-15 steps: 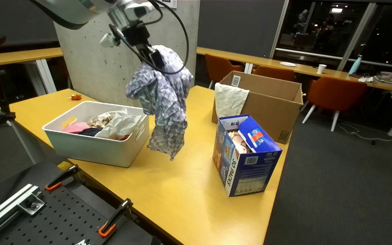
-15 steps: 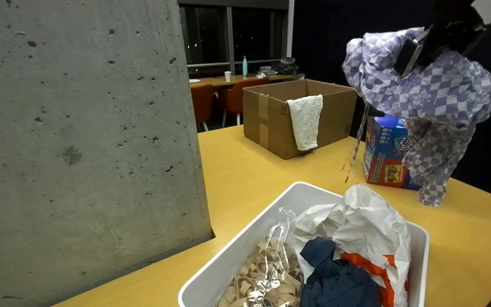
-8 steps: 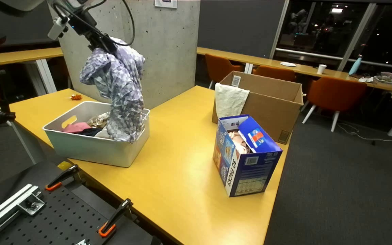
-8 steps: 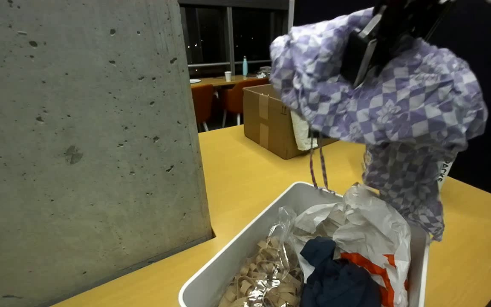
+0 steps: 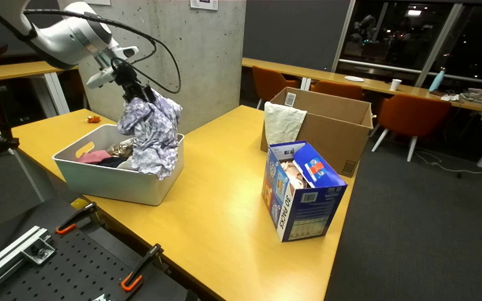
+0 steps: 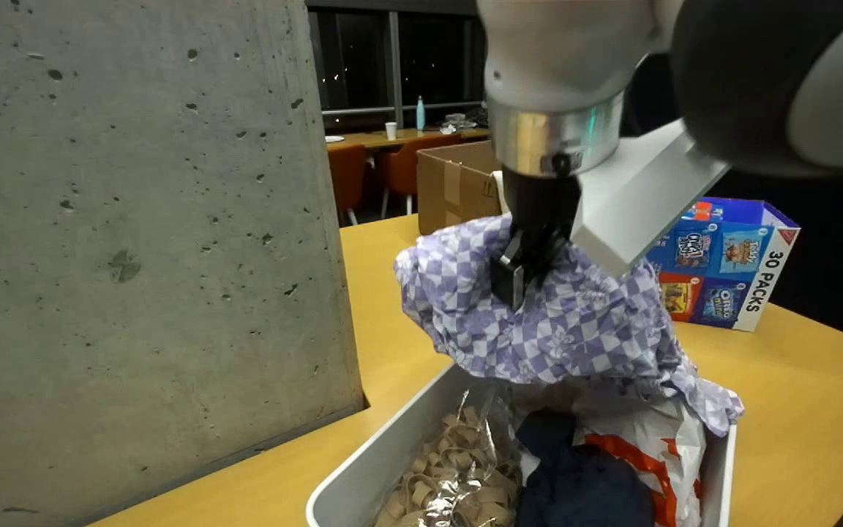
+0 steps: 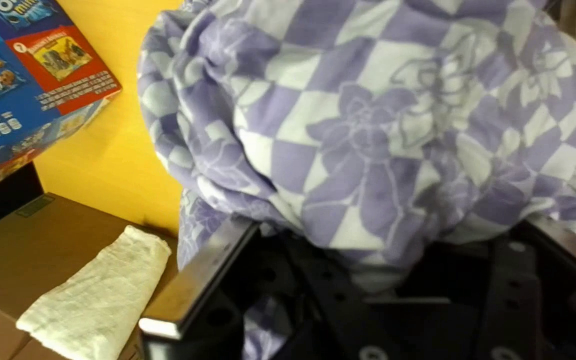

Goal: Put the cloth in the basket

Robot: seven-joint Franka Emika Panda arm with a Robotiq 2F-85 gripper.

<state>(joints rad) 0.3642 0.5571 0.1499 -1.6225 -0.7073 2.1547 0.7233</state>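
Dangling a purple-and-white checked cloth [image 6: 560, 326], crumpled and drooping, above one end of a white basket [image 5: 111, 184]. Hanging lower now and over the basket, rather than over the yellow table [image 5: 224, 200] beside it as a second ago; apparently nearing the drop. Lapping one corner across the rim, though, so perhaps needing a shift inward before letting go. Bulging around and beyond the fingers [image 7: 198, 277], falling away below the fingertips. Pinching a thin fold in the gripper [image 7: 388, 230], keeping both fingers closed together. Overhanging a white plastic bag [image 6: 652, 428] inside. Leaving a snack box [image 5: 308, 213] and a cardboard box [image 5: 329, 142] close together.
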